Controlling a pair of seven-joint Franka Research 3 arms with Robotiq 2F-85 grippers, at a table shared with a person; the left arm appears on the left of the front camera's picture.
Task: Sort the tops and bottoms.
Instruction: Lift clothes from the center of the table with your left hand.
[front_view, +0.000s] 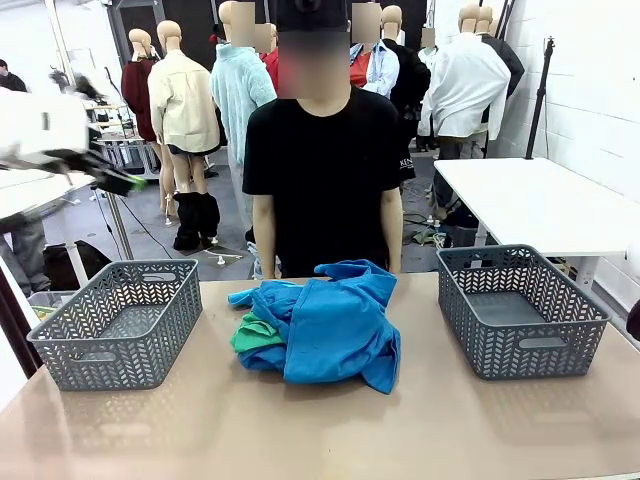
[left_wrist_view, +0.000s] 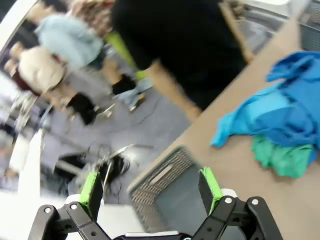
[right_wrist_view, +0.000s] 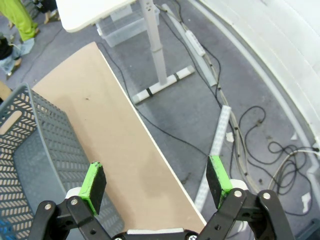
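All three garments sit in one heap at the middle of the tabletop, between the left basket and the right basket, and touch neither. The royal blue top lies on top and covers most of the heap. The sky-blue top sticks out at the heap's left, with one sleeve-like end trailing toward the person, who stands at the far edge. The green bottoms are mostly buried, with a bunch showing low on the left side.

Handling: soft, light, limp cloth, likely tangled. It will drape and may drag its neighbours along. Best hold is probably a raised fold, pinched from above. The green bunch is exposed on the left, and the royal blue has thick ridges on top.

The left end effector has its jaws wide and holds nothing. It hangs over the left basket's outer part, well apart from the heap, which lies off toward the middle of the tabletop. The right end effector is also wide and empty. It hangs above the right-hand edge of the tabletop, just outside the right basket, pointing at the floor. It too is well apart from the heap, with the right basket between them.

No garment is in either basket, so sorting is not started.
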